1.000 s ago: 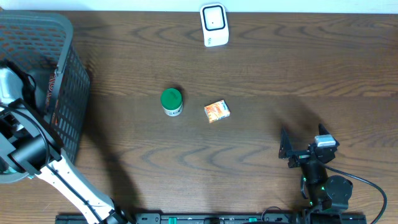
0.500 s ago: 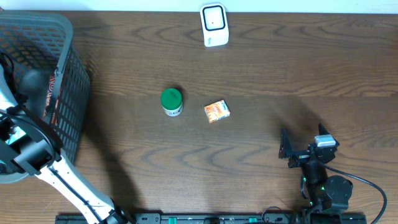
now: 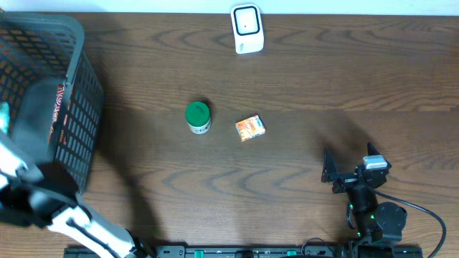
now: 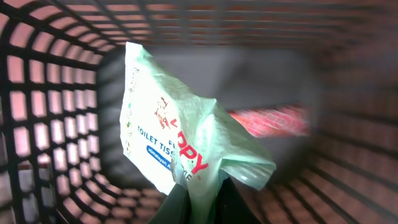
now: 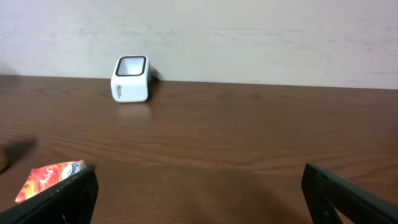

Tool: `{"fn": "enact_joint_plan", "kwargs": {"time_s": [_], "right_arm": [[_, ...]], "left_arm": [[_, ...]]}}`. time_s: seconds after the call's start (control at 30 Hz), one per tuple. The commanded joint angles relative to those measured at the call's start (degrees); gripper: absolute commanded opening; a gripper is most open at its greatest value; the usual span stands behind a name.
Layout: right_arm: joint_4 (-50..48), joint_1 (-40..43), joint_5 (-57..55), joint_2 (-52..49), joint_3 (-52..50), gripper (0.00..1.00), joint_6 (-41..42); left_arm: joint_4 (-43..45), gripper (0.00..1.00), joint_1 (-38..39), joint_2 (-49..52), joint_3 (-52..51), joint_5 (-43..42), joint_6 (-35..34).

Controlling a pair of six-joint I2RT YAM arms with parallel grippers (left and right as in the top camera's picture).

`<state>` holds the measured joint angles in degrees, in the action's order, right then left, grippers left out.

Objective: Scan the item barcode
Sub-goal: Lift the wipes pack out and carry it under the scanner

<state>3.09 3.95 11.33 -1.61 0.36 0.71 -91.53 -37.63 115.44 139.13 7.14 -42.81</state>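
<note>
A pale green toilet-tissue pack (image 4: 168, 130) hangs inside the dark mesh basket (image 4: 43, 112), and my left gripper (image 4: 202, 202) is shut on its lower edge. The pack's barcode does not show. In the overhead view my left arm (image 3: 32, 125) is a dark blur over the basket (image 3: 75, 79) at the far left. The white scanner (image 3: 247, 29) stands at the table's back edge, and the right wrist view also shows the scanner (image 5: 130, 79). My right gripper (image 3: 351, 168) rests open near the front right, nothing between its fingers (image 5: 68, 196).
A green-lidded jar (image 3: 198, 117) and a small orange packet (image 3: 250, 128) lie mid-table; the orange packet (image 5: 50, 177) sits just beyond my right gripper's left finger. A red packet (image 4: 267, 121) lies on the basket floor behind the tissue pack.
My left arm has risen over the basket and is now motion-blurred. The right arm and the items on the table have not moved.
</note>
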Motion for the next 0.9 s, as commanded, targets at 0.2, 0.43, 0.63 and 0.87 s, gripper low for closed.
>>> {"fn": "enact_joint_plan", "kwargs": {"time_s": [0.2, 0.43, 0.63, 0.87], "right_arm": [[0.17, -0.28, 0.33, 0.09, -0.04, 0.99, 0.55], [0.17, -0.28, 0.33, 0.09, -0.04, 0.99, 0.55], [0.17, -0.28, 0.33, 0.09, -0.04, 0.99, 0.55], [0.17, -0.28, 0.33, 0.09, -0.04, 0.99, 0.55]], "left_arm": [[7.21, 0.07, 11.78, -13.40, 1.53, -34.32, 4.96], [11.26, 0.07, 30.27, -12.37, 1.44, -42.45, 9.29], [10.69, 0.07, 49.99, -7.78, 1.33, -29.55, 11.58], [10.69, 0.07, 69.11, 3.37, 1.33, -13.29, 9.09]]}}
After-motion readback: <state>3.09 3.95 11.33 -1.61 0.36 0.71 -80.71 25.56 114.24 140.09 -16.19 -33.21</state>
